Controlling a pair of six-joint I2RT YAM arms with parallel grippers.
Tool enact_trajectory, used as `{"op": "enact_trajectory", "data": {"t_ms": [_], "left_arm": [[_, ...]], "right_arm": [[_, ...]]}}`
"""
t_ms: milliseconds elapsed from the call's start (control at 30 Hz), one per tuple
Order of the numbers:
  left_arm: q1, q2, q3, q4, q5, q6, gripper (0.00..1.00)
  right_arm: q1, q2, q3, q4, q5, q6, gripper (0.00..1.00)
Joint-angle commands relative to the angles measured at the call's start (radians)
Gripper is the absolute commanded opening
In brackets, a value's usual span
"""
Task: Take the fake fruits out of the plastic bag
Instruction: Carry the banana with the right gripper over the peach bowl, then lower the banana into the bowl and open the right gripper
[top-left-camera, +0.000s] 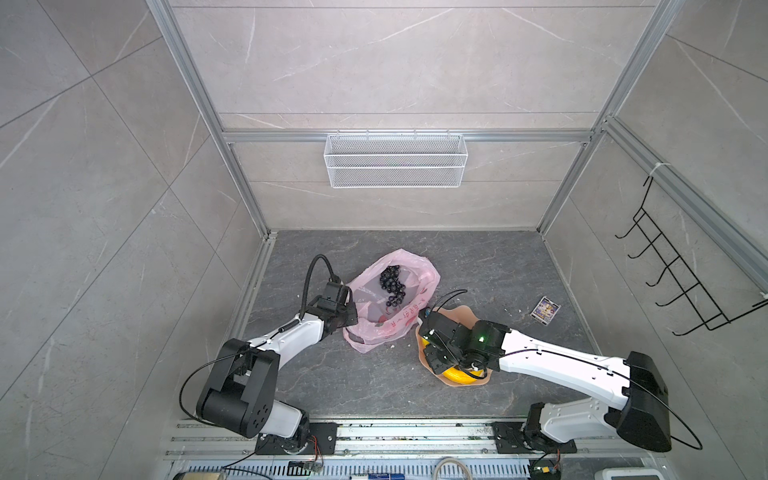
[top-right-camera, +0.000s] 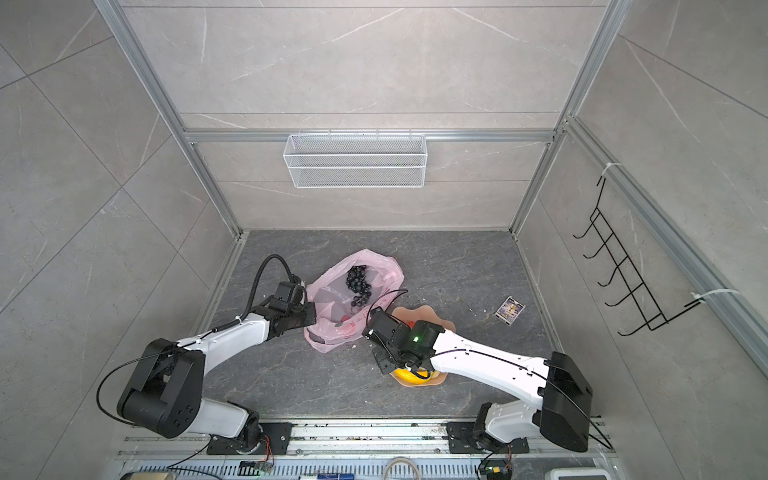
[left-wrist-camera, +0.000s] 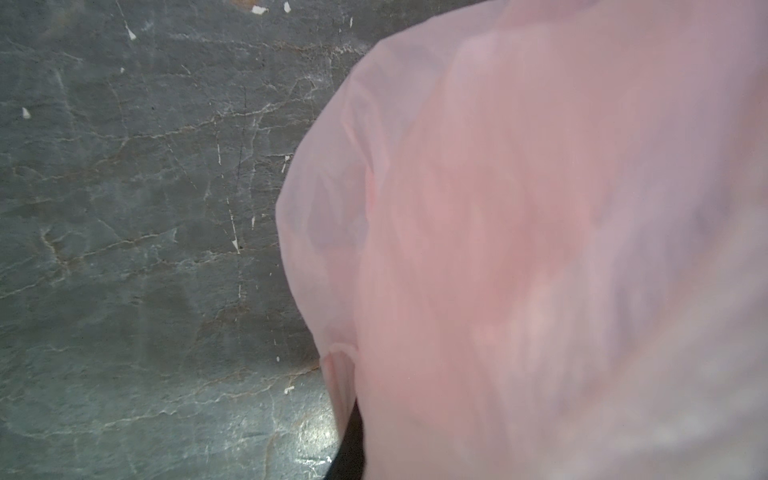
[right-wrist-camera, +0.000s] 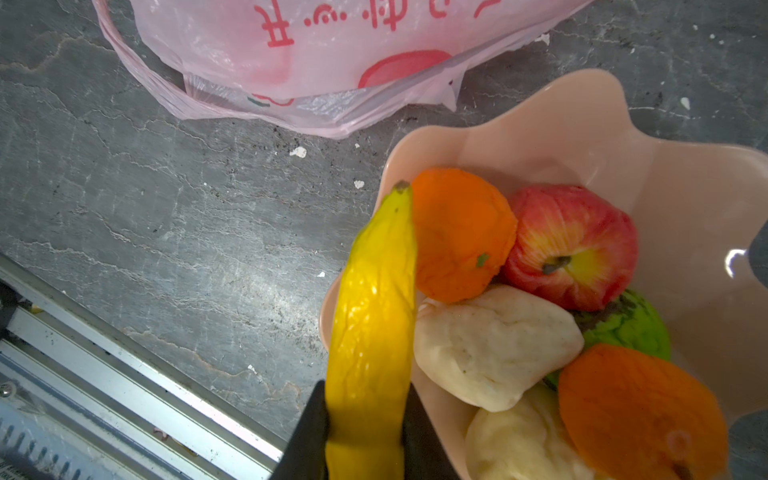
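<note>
The pink plastic bag (top-left-camera: 409, 266) (top-right-camera: 374, 259) (right-wrist-camera: 332, 54) lies open on the dark floor with the dark grape bunch (top-left-camera: 392, 284) (top-right-camera: 359, 284) inside it. My left gripper (top-left-camera: 347, 309) is shut on the bag's left edge; the bag's film (left-wrist-camera: 540, 249) fills the left wrist view. My right gripper (right-wrist-camera: 365, 399) is shut on the yellow banana (right-wrist-camera: 374, 311) (top-left-camera: 455, 375), which leans on the rim of the peach dish (right-wrist-camera: 582, 112) (top-left-camera: 465, 311). In the dish lie two oranges (right-wrist-camera: 461, 232), a red apple (right-wrist-camera: 573, 245), a green fruit (right-wrist-camera: 627, 328) and two beige lumps (right-wrist-camera: 494, 345).
A small printed card packet (top-left-camera: 545, 309) (top-right-camera: 510, 309) lies on the floor to the right. A white wire basket (top-left-camera: 395, 160) hangs on the back wall and a black hook rack (top-left-camera: 681, 274) on the right wall. An aluminium rail (right-wrist-camera: 124, 374) runs along the front edge.
</note>
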Motion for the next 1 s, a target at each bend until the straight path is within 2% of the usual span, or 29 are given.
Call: {"op": "enact_trajectory", "data": {"t_ms": [0, 133, 367, 967], "left_arm": [[0.002, -0.007, 0.007, 0.021, 0.016, 0.021, 0.02], [0.002, -0.005, 0.006, 0.02, 0.016, 0.022, 0.02], [0.002, -0.004, 0.006, 0.02, 0.018, 0.02, 0.02], [0.001, 0.003, 0.009, 0.022, 0.024, 0.022, 0.02]], "right_arm": [[0.008, 0.01, -0.017, 0.022, -0.002, 0.017, 0.21], [0.012, 0.023, -0.018, 0.021, 0.006, 0.034, 0.22], [0.024, 0.035, -0.027, -0.011, 0.088, 0.077, 0.23], [0.084, 0.122, -0.032, 0.009, 0.225, 0.077, 0.26]]}}
